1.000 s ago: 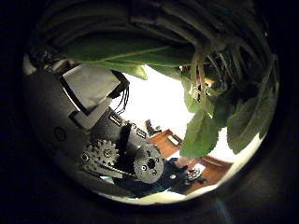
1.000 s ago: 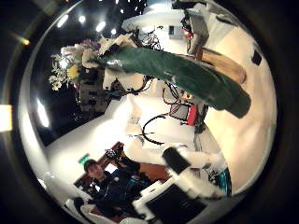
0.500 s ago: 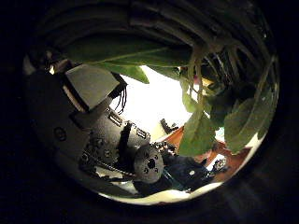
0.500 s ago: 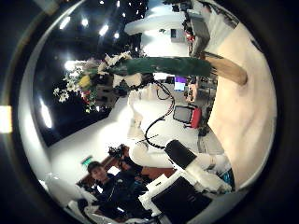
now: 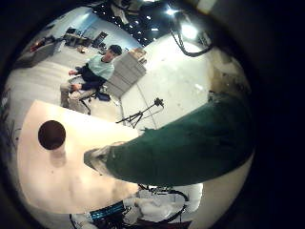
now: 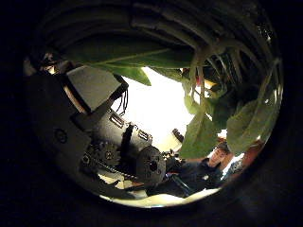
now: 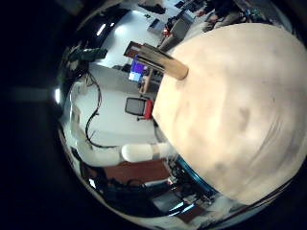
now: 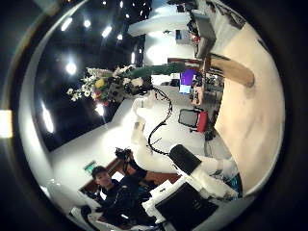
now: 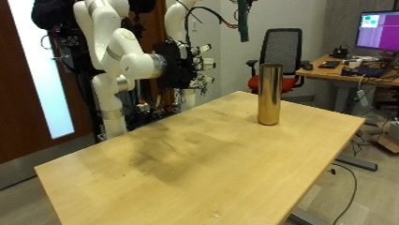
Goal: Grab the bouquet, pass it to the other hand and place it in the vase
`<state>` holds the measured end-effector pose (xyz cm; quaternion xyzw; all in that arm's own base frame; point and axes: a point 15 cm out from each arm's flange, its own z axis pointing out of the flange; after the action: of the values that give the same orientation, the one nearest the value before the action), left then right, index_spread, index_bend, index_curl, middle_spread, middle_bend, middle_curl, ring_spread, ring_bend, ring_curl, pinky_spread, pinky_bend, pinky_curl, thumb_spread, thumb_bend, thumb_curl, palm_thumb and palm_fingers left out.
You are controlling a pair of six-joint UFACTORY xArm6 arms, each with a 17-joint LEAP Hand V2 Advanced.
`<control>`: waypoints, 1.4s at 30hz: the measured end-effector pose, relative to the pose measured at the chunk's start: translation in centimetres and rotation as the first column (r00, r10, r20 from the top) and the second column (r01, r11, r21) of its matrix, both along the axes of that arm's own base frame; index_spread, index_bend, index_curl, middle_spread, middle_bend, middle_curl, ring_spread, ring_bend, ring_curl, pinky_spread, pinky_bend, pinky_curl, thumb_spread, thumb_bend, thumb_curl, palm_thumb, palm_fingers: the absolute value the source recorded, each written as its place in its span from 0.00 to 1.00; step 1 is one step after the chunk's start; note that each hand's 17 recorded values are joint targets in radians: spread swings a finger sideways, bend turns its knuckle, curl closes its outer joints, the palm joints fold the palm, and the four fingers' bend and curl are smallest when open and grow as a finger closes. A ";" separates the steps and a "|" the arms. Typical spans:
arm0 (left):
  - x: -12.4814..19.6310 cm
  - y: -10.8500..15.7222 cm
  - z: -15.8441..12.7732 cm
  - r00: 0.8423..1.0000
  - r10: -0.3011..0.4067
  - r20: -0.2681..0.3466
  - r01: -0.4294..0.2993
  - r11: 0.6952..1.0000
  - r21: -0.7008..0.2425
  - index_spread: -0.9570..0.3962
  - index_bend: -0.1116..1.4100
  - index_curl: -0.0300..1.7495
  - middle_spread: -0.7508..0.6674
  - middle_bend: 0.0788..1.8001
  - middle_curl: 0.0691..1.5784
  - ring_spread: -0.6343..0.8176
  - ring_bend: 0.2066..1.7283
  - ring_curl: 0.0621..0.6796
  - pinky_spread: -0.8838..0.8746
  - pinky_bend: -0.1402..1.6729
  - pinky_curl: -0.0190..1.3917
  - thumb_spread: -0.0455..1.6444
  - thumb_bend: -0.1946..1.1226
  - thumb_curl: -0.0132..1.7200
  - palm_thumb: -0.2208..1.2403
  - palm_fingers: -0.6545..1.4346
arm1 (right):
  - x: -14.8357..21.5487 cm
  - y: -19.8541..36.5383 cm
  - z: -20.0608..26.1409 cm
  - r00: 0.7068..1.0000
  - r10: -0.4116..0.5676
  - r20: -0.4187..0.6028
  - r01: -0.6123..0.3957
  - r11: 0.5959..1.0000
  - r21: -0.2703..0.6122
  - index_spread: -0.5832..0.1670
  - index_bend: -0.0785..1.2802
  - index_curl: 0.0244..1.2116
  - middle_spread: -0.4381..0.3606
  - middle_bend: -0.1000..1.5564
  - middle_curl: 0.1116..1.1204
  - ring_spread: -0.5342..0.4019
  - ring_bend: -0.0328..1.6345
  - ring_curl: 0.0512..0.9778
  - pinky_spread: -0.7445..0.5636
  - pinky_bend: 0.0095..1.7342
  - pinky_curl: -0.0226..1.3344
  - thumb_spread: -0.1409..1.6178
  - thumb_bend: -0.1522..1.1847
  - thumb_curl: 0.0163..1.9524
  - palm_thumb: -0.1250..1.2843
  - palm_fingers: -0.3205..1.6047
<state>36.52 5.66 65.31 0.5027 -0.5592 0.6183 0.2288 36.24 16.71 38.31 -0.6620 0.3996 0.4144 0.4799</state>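
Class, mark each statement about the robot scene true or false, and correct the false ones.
1. The vase stands upright on the table. True.
2. The bouquet is in the vase. False: the left hand holds it in the air, away from the vase.
3. The right hand grips the bouquet. False: it holds nothing.
4. Nothing sticks out of the vase. True.
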 end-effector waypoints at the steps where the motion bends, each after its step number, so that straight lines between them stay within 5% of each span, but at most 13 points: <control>1: 0.2 0.3 -0.1 1.000 0.008 0.000 -0.008 1.000 -0.003 0.18 0.77 0.04 0.11 0.55 0.70 0.15 0.80 0.86 0.17 0.71 0.47 0.12 0.13 0.52 0.93 0.79 | 0.0 0.0 0.0 1.000 0.001 -0.002 -0.001 1.000 0.001 0.23 0.15 0.10 0.79 0.16 0.13 0.82 0.23 0.21 0.89 0.30 0.27 0.63 0.09 0.19 0.53 0.12; 11: 5.3 4.9 -5.2 0.990 0.139 -0.026 -0.138 0.989 0.053 0.19 0.79 0.01 0.11 0.55 0.70 0.15 0.80 0.86 0.16 0.71 0.47 0.12 0.13 0.53 0.93 0.80 | -0.5 1.5 -0.5 0.999 0.037 -0.012 -0.037 0.999 -0.001 0.23 0.17 0.13 0.76 0.16 0.13 0.82 0.22 0.21 0.89 0.29 0.26 0.63 0.09 0.19 0.55 0.13; 23: 10.0 5.2 -12.6 0.992 0.082 -0.094 -0.081 0.997 0.015 0.18 0.80 0.01 0.11 0.55 0.71 0.15 0.80 0.87 0.16 0.71 0.47 0.12 0.13 0.53 0.93 0.79 | -0.7 2.2 -1.3 0.997 0.058 -0.047 -0.058 0.998 -0.004 0.23 0.17 0.16 0.75 0.16 0.12 0.82 0.22 0.22 0.89 0.29 0.25 0.64 0.09 0.19 0.56 0.14; 32: 11.0 6.3 -16.4 0.980 0.120 -0.159 -0.105 0.990 0.098 0.19 0.79 0.01 0.12 0.56 0.70 0.14 0.78 0.85 0.16 0.69 0.47 0.13 0.11 0.52 0.88 0.76 | -0.7 2.6 -1.0 0.996 0.072 -0.054 -0.073 0.997 -0.003 0.25 0.18 0.18 0.74 0.16 0.12 0.82 0.24 0.23 0.91 0.32 0.26 0.64 0.09 0.20 0.57 0.15; 35: 10.2 6.7 -18.5 0.972 0.111 -0.206 -0.077 0.983 0.165 0.32 0.70 0.01 0.14 0.50 0.67 0.13 0.64 0.80 0.16 0.66 0.47 0.20 0.10 0.49 0.78 0.48 | -1.0 2.7 -1.1 0.996 0.076 -0.053 -0.077 0.997 -0.011 0.25 0.18 0.18 0.74 0.16 0.12 0.82 0.24 0.23 0.91 0.32 0.25 0.64 0.09 0.20 0.57 0.15; 36: 9.8 6.7 -18.7 0.971 0.108 -0.211 -0.068 0.979 0.190 0.46 0.68 0.02 0.19 0.43 0.65 0.19 0.61 0.79 0.23 0.57 0.45 0.34 0.07 0.46 0.67 0.33 | -1.0 2.6 -1.1 0.996 0.079 -0.050 -0.080 0.997 -0.009 0.25 0.18 0.18 0.74 0.16 0.12 0.82 0.24 0.23 0.91 0.32 0.25 0.64 0.10 0.20 0.58 0.15; 38: 9.6 6.8 -18.7 0.971 0.110 -0.212 -0.065 0.976 0.207 0.60 0.64 0.03 0.28 0.33 0.59 0.29 0.54 0.67 0.35 0.48 0.41 0.42 0.09 0.42 0.61 0.23 | -1.1 2.7 -1.1 0.996 0.080 -0.049 -0.080 0.997 -0.005 0.25 0.18 0.19 0.74 0.16 0.12 0.82 0.24 0.23 0.91 0.33 0.25 0.64 0.09 0.20 0.58 0.15; 39: 9.6 7.3 -18.8 0.971 0.115 -0.208 -0.072 0.976 0.204 0.72 0.52 0.03 0.45 0.19 0.52 0.46 0.47 0.56 0.52 0.43 0.36 0.47 0.09 0.38 0.55 0.15 | -1.1 2.7 -1.1 0.996 0.078 -0.053 -0.079 0.997 -0.010 0.25 0.18 0.19 0.74 0.16 0.13 0.82 0.24 0.23 0.91 0.33 0.25 0.64 0.09 0.20 0.58 0.15; 42: 9.3 9.1 -17.9 0.972 0.155 -0.177 -0.120 0.973 0.196 0.81 0.38 0.03 0.67 0.07 0.42 0.63 0.37 0.43 0.68 0.37 0.30 0.52 0.10 0.33 0.49 0.16 | -1.1 2.7 -1.0 0.995 0.081 -0.052 -0.082 0.997 -0.008 0.25 0.18 0.19 0.74 0.16 0.13 0.82 0.24 0.23 0.91 0.33 0.25 0.64 0.09 0.20 0.58 0.15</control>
<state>45.81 14.74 47.39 0.6163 -0.5529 0.5273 0.1906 35.10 19.36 37.31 -0.6694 0.3867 0.4486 0.4484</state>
